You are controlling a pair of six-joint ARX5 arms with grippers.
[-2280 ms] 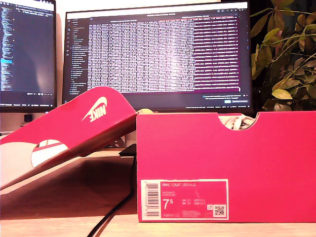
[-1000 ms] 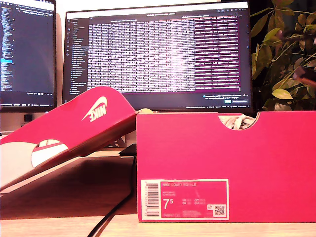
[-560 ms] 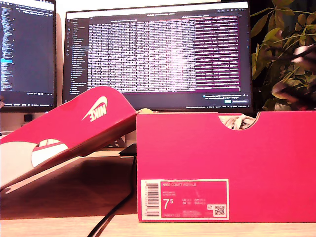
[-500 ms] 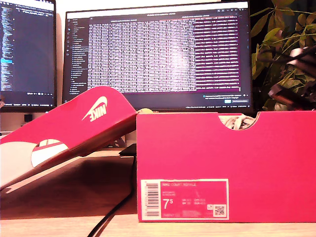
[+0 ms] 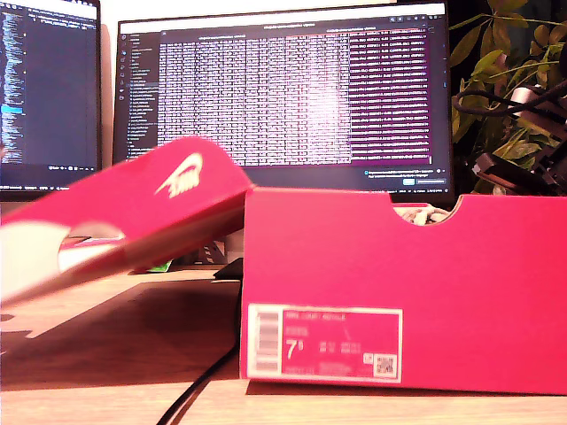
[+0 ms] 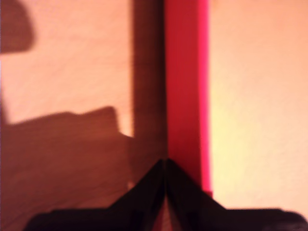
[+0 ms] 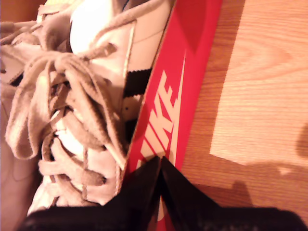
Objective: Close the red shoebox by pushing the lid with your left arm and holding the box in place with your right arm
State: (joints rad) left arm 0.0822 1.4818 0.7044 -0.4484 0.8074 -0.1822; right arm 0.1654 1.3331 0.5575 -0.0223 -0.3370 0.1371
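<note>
Nearest in the exterior view, the red box (image 5: 403, 292) stands tipped on the wooden surface (image 5: 115, 354), its size label (image 5: 323, 343) facing the camera and a black cable (image 5: 208, 376) running past its corner. The lid (image 5: 124, 212) slopes up from the exterior view's left toward the box's top edge, raised off the surface and blurred. Behind stand two monitors (image 5: 283, 97) and a plant (image 5: 505, 88) on the exterior view's right, where a dark arm (image 5: 523, 142) reaches down behind the box's far rim.

The wrist views add what the exterior view hides. My first gripper (image 6: 164, 166) has its jaws pressed together, tip against a red edge (image 6: 185, 91) (lid or box wall, I cannot tell which) with the wooden surface on one side and a pale panel on the other. My second gripper (image 7: 160, 163), jaws likewise clenched with nothing between them, rests its tip on the box's side wall (image 7: 168, 106), which bears white lettering; just inside lies a white shoe (image 7: 72, 96) with loose laces.
</note>
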